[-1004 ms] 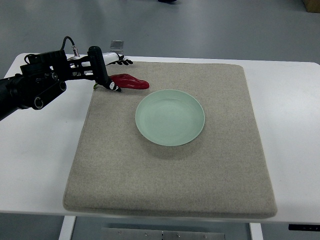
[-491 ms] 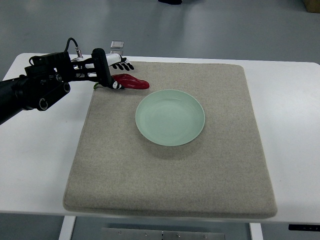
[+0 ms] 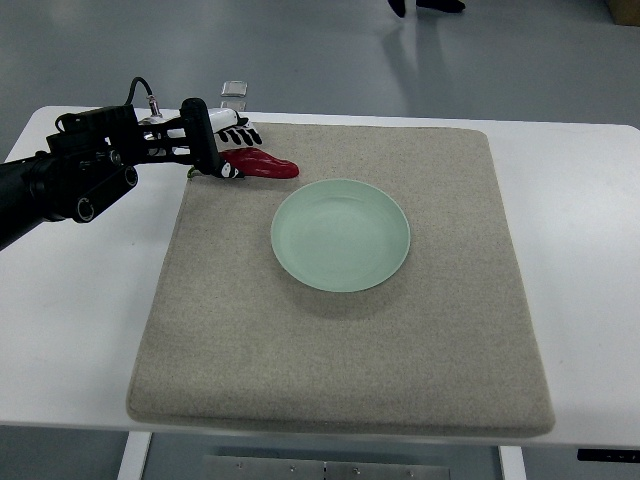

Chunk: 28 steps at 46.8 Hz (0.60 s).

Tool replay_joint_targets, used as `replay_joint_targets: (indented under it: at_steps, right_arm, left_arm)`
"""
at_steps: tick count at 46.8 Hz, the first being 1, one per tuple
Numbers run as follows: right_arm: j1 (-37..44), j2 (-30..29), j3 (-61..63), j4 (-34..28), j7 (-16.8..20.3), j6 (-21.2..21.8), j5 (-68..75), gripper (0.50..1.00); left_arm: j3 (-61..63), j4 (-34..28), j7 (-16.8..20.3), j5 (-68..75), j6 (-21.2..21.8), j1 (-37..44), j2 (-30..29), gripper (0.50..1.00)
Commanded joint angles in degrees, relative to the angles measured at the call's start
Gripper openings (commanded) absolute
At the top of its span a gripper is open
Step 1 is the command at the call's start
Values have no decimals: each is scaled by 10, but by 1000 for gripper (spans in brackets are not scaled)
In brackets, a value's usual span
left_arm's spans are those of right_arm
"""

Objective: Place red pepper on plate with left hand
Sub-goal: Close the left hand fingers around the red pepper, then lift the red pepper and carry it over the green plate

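The red pepper (image 3: 262,164) lies flat on the grey felt mat (image 3: 340,330), close to the mat's far left corner. Its long axis runs roughly left to right, with the tapered tip pointing toward the right. The left end of the pepper is partly covered by the fingers of the robot's hand.

The left hand (image 3: 215,148) sits at the pepper's left end. Its black thumb piece reaches down to the mat edge just beside the pepper, and several dark-tipped fingers (image 3: 244,133) fan out above and behind it. The digits appear to bracket the pepper's stem end, but whether they are actually clamped on it cannot be determined from this angle. The pepper rests on the mat; it is not lifted.

The plate (image 3: 340,235) is a pale green, shallow round dish. It stands on the mat to the right of and nearer than the pepper, a short gap separating the pepper's tip from the plate's rim. Nothing lies in it.

The left arm, black with exposed cabling, enters from the left edge and crosses the white table (image 3: 70,290) to reach the mat's corner. The mat covers most of the tabletop, leaving white margins at both sides. A small clear box-like item (image 3: 234,92) stands at the table's far edge, behind the hand.
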<state>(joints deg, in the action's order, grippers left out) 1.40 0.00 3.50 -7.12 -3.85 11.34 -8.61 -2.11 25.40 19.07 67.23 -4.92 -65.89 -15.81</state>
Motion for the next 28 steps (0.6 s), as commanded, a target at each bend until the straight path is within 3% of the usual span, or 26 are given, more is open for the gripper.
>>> replay_joint_targets:
  at_steps: [1, 16, 22, 28]
  right_arm:
    - [0, 0, 0, 0, 0, 0, 0, 932]
    - [0, 0, 0, 0, 0, 0, 0, 932]
    - [0, 0, 0, 0, 1, 0, 0, 932]
    - [0, 0, 0, 0, 0, 0, 0, 932]
  left_arm:
    - [1, 0, 0, 0, 0, 1, 0, 724]
    - [13, -7, 0, 0, 8, 1, 1, 696]
    - [13, -8, 0, 0, 8, 1, 1, 656]
    - [13, -8, 0, 0, 8, 1, 1, 576]
